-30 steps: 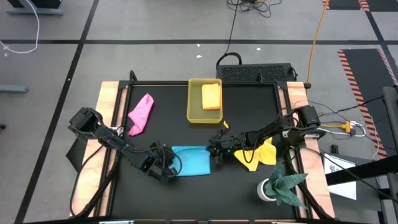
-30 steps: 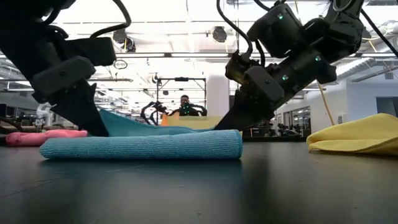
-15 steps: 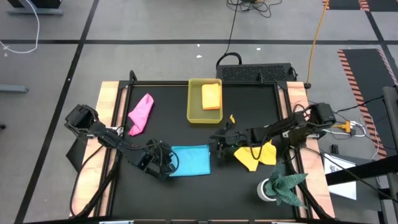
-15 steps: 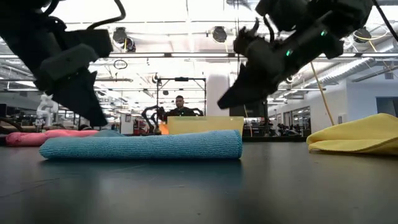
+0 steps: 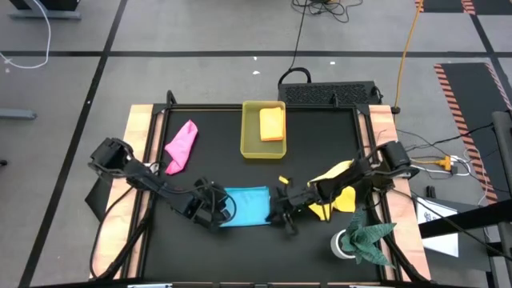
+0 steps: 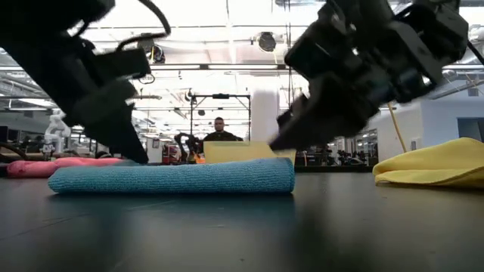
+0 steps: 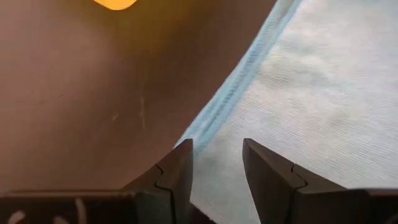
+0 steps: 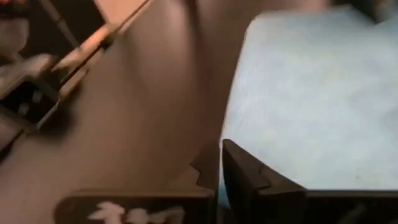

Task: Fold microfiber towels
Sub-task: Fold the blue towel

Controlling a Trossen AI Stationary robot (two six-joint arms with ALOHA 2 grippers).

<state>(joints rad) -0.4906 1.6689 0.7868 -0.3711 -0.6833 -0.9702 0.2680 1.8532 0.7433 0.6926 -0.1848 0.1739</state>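
The black worktop [image 5: 208,164] takes up the lower middle of the shot, with a see-through yellow tray [image 5: 250,140] near its far edge and the orange towel [image 5: 273,124] lying inside it. The light blue towel [image 5: 250,206] sits folded flat near the front middle, and both arms are down at it. The left tool [image 5: 216,210] is at its left edge with the fingers [image 7: 177,174] parted a bit, one over the hem, gripping nothing. The right tool [image 5: 282,214] is at the right edge, pinched shut on nothing. The yellow towel [image 5: 336,192] lies crumpled just right of that, partly under the right arm. The pink towel [image 5: 181,146] is bunched up far left.
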